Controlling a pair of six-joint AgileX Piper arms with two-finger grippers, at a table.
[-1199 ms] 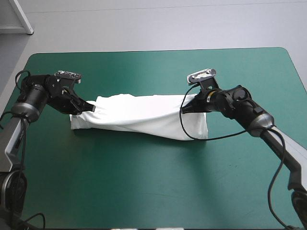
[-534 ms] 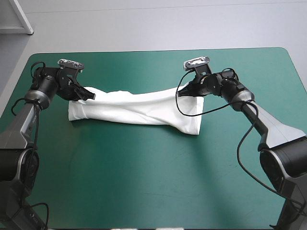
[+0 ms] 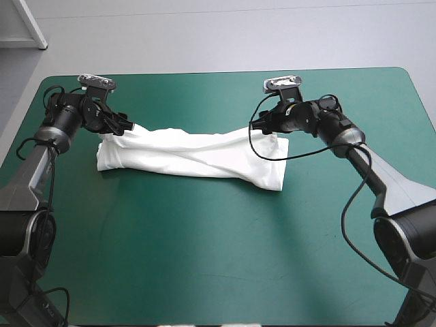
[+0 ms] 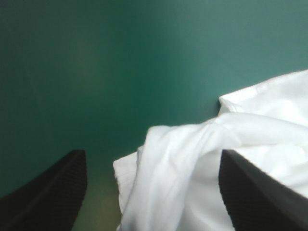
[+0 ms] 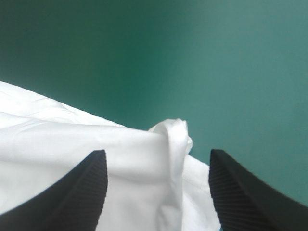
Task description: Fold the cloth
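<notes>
Lying across the far half of the table [image 3: 218,259], the T-shirt [image 3: 191,157] forms a long, narrow white bundle, twisted along its length, with soft folds running end to end. The left gripper [image 3: 125,127] sits at the bundle's left end and the right gripper [image 3: 261,125] at its right end. Left wrist view: the black fingers [image 4: 57,187] are spread wide and grip nothing; a rumpled corner of cloth with a stitched hem lies between them. Right wrist view: the ribbed black fingers [image 5: 240,192] are likewise spread, with a small peaked fold of cloth between them. The teal-green cover is smooth and matte.
</notes>
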